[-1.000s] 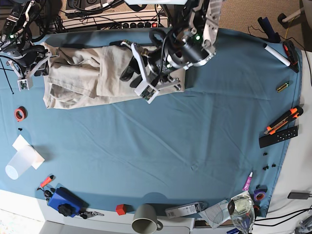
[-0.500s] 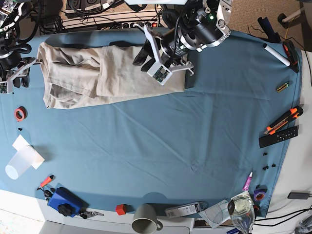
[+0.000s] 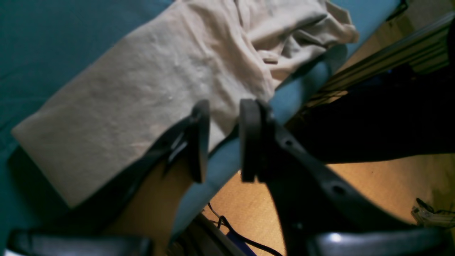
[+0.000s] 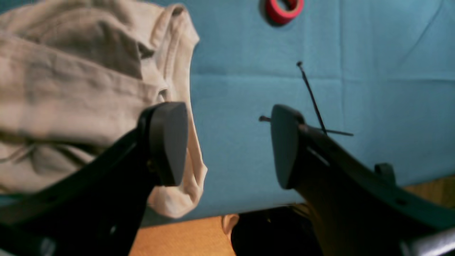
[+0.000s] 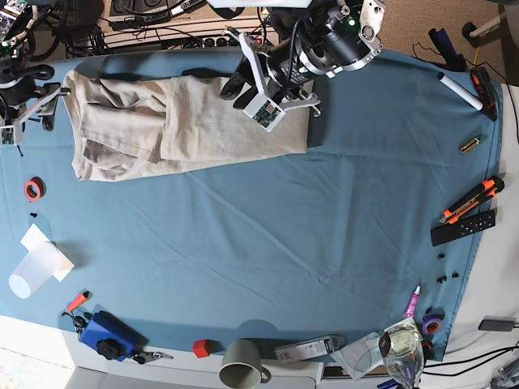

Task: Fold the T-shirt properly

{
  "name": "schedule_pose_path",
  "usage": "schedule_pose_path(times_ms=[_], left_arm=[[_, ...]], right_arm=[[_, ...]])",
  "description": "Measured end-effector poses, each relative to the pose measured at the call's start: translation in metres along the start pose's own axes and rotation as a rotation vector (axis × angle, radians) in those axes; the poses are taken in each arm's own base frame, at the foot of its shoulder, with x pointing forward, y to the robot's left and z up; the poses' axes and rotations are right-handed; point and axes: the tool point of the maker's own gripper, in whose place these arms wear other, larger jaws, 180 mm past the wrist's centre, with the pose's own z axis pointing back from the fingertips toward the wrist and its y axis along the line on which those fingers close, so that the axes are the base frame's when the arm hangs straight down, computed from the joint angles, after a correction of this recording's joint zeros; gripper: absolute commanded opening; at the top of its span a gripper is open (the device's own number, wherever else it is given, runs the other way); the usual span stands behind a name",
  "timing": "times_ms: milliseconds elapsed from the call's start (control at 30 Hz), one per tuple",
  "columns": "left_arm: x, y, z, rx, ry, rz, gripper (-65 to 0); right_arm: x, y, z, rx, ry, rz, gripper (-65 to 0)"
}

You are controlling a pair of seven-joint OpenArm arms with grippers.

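The right gripper (image 4: pixel 227 149) gapes wide and empty, the shirt (image 5: pixel 182 126) just beside one jaw. The left gripper (image 3: pixel 222 140) stands narrowly parted, nothing between, above the shirt's edge. The right wrist view shows a cable tie (image 4: pixel 312 96); the base view shows the cloth (image 5: pixel 284 243) and a mug (image 5: pixel 241 364).

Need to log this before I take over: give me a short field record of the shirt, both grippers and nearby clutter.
T-shirt: folded into a long band, lying flat along the far edge of the blue cloth
Left gripper: jaws slightly apart, empty, above the shirt's far edge
Right gripper: jaws wide apart, empty, beside the shirt's end
Near right gripper: red tape roll and black cable tie on the cloth
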Motion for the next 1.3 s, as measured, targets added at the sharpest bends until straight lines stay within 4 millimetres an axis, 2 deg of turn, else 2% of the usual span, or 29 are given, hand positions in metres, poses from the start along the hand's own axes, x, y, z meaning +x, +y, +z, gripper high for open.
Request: schedule_pose_path(times_ms=[100,200,267,367,467,533,600,733,900,1033,1300], left_arm=[[-0.001,0.000,0.000,0.000,0.002,0.002,-51.0],[-0.001,0.000,0.000,0.000,0.002,0.002,-51.0],[-0.001,0.000,0.000,0.000,0.003,0.002,-51.0],[-0.001,0.000,0.000,-0.001,0.002,0.002,-51.0],[0.000,0.000,0.000,-0.001,-0.004,0.002,-51.0],[0.001,0.000,0.000,0.000,-0.008,0.002,-51.0],[0.002,-0.001,0.000,-0.001,-0.011,0.003,-51.0],[0.003,-0.001,0.000,-0.001,-0.019,0.004,-51.0],[0.003,-0.001,0.000,-0.001,-0.019,0.003,-51.0],[0.003,-0.001,0.000,-0.001,-0.019,0.004,-51.0],[0.004,-0.001,0.000,-0.001,-0.024,0.003,-51.0]], right_arm=[[0.007,-0.003,-0.007,0.002,-0.026,-0.036,-28.4],[0.007,-0.003,-0.025,0.058,-0.044,-0.141,-28.4],[-0.012,0.003,-0.042,0.138,0.026,-0.194,-28.4],[-0.039,0.024,-0.058,0.289,0.131,-0.250,-28.4],[-0.038,0.030,-0.068,0.360,0.138,-0.315,-28.4],[-0.038,0.027,-0.071,0.380,0.133,-0.349,-28.4],[-0.046,0.023,-0.075,0.381,0.171,-0.363,-28.4],[-0.059,0.030,-0.081,0.432,0.194,-0.397,-28.5],[-0.055,0.050,-0.088,0.555,0.164,-0.478,-28.5],[-0.046,0.069,-0.084,0.654,0.135,-0.524,-28.5],[-0.044,0.078,-0.083,0.683,0.122,-0.545,-28.5]])
